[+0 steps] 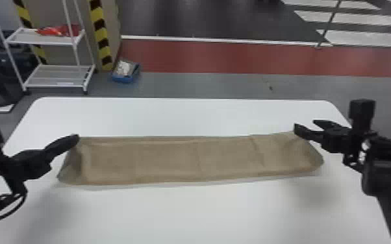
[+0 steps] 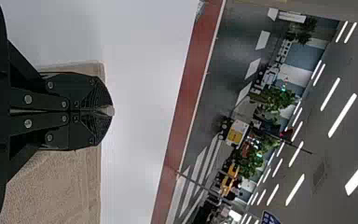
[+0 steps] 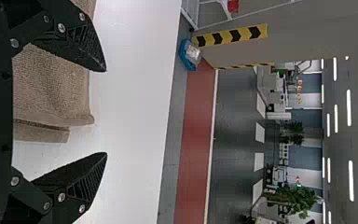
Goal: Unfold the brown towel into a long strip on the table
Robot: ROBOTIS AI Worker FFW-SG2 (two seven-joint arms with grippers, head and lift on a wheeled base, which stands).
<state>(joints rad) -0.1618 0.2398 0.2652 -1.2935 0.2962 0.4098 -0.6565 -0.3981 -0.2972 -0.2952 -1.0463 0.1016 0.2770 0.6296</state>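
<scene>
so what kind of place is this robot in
Probably a large indoor work hall or showroom: striped yellow-and-black posts, a white shelf rack, and rows of ceiling strip lights.

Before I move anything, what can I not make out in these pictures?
Underside of brown towel: head view, hidden by its top.
Cloth inside left gripper: left wrist view, covered by its closed fingers.
Near edge of table: head view, cut off by bottom edge.
Contents of blue bin: head view, too small.
</scene>
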